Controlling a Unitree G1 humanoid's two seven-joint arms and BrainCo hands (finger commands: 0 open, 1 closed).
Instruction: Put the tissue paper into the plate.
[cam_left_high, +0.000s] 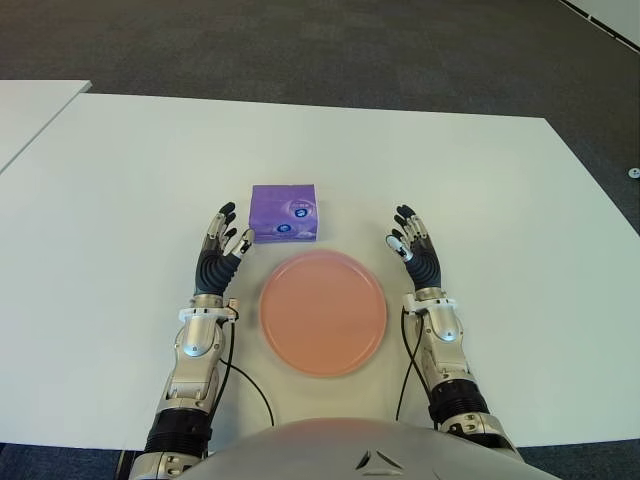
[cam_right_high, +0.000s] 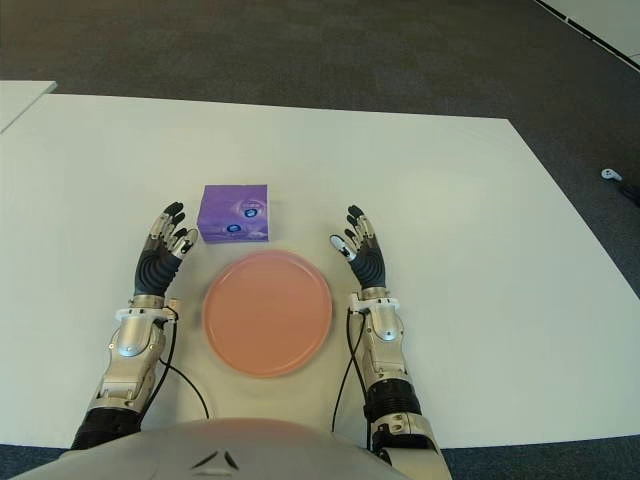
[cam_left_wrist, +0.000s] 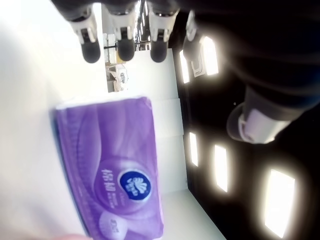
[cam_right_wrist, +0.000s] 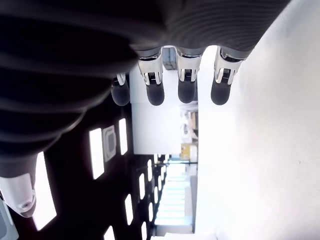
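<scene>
White table (cam_left_high: 500, 200) fills the scene. Nearest the robot sits the pink plate (cam_left_high: 323, 312), bare inside. Flanking it, the left hand (cam_left_high: 222, 246) and the right hand (cam_left_high: 412, 243) both have fingers spread and hold nothing. Just past the plate's far rim lies the purple tissue paper (cam_left_high: 284, 213) pack, beside the left hand's fingertips (cam_left_wrist: 91, 51).
</scene>
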